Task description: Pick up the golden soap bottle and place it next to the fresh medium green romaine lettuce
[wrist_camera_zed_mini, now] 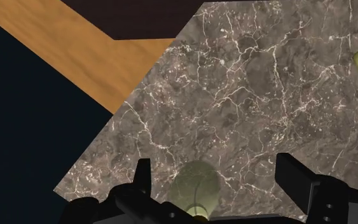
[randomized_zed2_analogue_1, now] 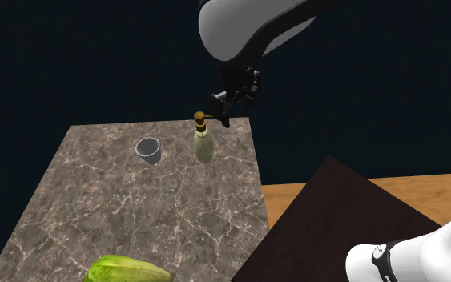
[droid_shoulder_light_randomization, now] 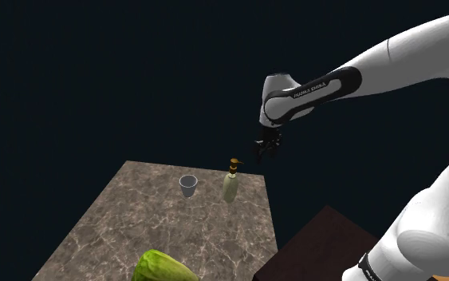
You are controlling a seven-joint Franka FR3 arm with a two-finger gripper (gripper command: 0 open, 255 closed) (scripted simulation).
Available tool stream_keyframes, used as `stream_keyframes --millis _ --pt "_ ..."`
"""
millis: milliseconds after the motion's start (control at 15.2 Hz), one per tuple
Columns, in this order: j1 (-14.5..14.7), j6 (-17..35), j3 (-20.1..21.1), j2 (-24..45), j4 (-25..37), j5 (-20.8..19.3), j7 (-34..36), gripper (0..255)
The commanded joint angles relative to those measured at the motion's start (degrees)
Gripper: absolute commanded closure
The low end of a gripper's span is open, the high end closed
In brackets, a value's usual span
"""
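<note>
The soap bottle [droid_shoulder_light_randomization: 230,186] stands upright near the far edge of the marble table [droid_shoulder_light_randomization: 127,231]; its body is pale yellow-green with a golden-brown pump [randomized_zed2_analogue_1: 200,119]. My gripper [droid_shoulder_light_randomization: 267,148] hangs above and just beyond the bottle, toward the shoulder view's right. Seen from the wrist, the fingers [wrist_camera_zed_mini: 295,173] stand wide apart, open, with the bottle [wrist_camera_zed_mini: 197,186] below between them, untouched. The green romaine lettuce [droid_shoulder_light_randomization: 163,268] lies at the table's near edge, also seen as lettuce [randomized_zed2_analogue_1: 126,270].
A small grey cup [droid_shoulder_light_randomization: 188,185] stands left of the bottle. The dark stand [randomized_zed2_analogue_1: 336,216] sits beside the table at the right, over a wooden floor [randomized_zed2_analogue_1: 283,196]. Black area surrounds the scene.
</note>
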Motion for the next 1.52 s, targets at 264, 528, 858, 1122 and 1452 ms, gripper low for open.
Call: stream_keyframes --millis 264,528,858,1122,1452 --pt "-0.1 6.1 0.1 12.6 8.9 1.2 -1.1 0" --pt "-0.2 8.6 0.3 21.0 16.2 2.0 -1.9 0" --pt "-0.5 10.1 0.7 31.0 26.5 2.7 -2.7 0" --pt "-0.5 12.3 0.7 33.0 26.3 2.8 -2.7 0" --pt "-0.4 14.3 0.7 34.9 26.2 2.8 -2.7 0"
